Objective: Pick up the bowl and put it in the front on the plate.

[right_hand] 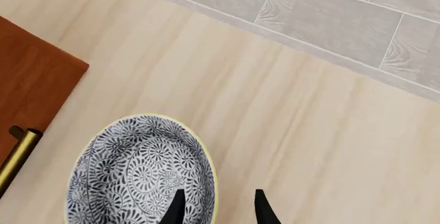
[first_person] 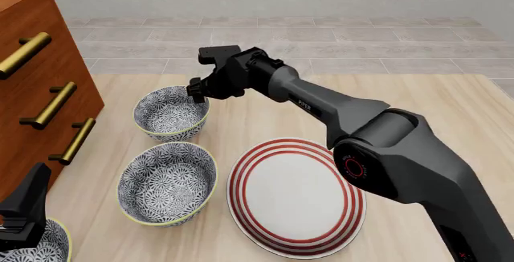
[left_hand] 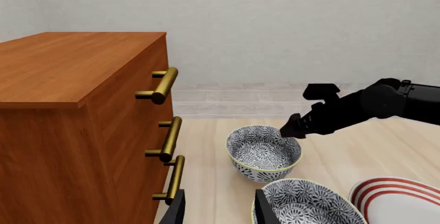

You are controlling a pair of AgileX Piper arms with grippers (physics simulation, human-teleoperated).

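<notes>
The bowl (first_person: 170, 112) the right arm had gone for sat in the upper left of the front view, the farthest of three alike, upright on the counter (first_person: 418, 102), its pale yellow rim clear. The right gripper (first_person: 199, 91) hung at that bowl's right-hand rim. In the right wrist view its two fingers (right_hand: 176, 208) stood spread, one over the patterned inside, the other outside the rim above bare wood; they straddled the wall and pinched nothing.

A second bowl (first_person: 167, 181) stood just below it in the frame, close but apart, and a third bowl (first_person: 40, 247) showed only as a sliver at the lower left corner. The plate (first_person: 295, 197), white with red rings, lay at lower centre, just beside the second bowl, and held nothing. A wooden cabinet (first_person: 32, 81) with brass handles filled the left edge, near the far bowl.

The left gripper (left_hand: 216, 208) waited low at the lower left, fingers apart and empty.

The risks, as I judged them: a rim pinch on a deep, glazed wall could slip or let the bowl swing and tip. Closing off-centre would shove it toward the cabinet. The carry to the plate passed over or beside the middle bowl, and a low swing could knock it.
</notes>
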